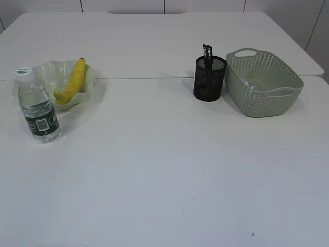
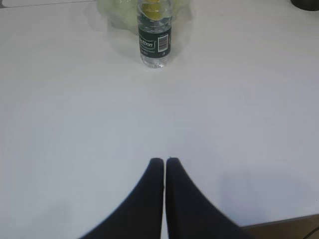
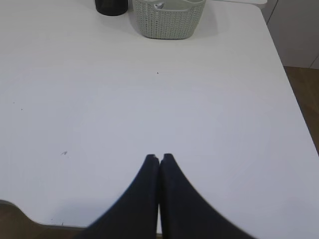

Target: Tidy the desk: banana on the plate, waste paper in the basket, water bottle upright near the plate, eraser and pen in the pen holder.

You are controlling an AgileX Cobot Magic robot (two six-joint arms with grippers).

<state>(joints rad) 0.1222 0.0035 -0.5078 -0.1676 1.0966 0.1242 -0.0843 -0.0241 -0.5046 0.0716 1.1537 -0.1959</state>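
Note:
A yellow banana (image 1: 73,82) lies on the pale green plate (image 1: 95,89) at the back left. A clear water bottle (image 1: 38,107) stands upright just in front of the plate; it also shows in the left wrist view (image 2: 154,34). A black mesh pen holder (image 1: 209,78) holds a pen (image 1: 207,53); the eraser is not visible. A grey-green basket (image 1: 263,82) stands to its right, with pale paper inside (image 1: 253,83). My left gripper (image 2: 164,160) and right gripper (image 3: 159,157) are shut and empty, high above the table. Neither shows in the exterior view.
The white table (image 1: 164,170) is joined to a second one behind. In the right wrist view the basket (image 3: 167,20) and pen holder (image 3: 111,6) are far ahead, and the table's right edge (image 3: 291,89) drops to the floor.

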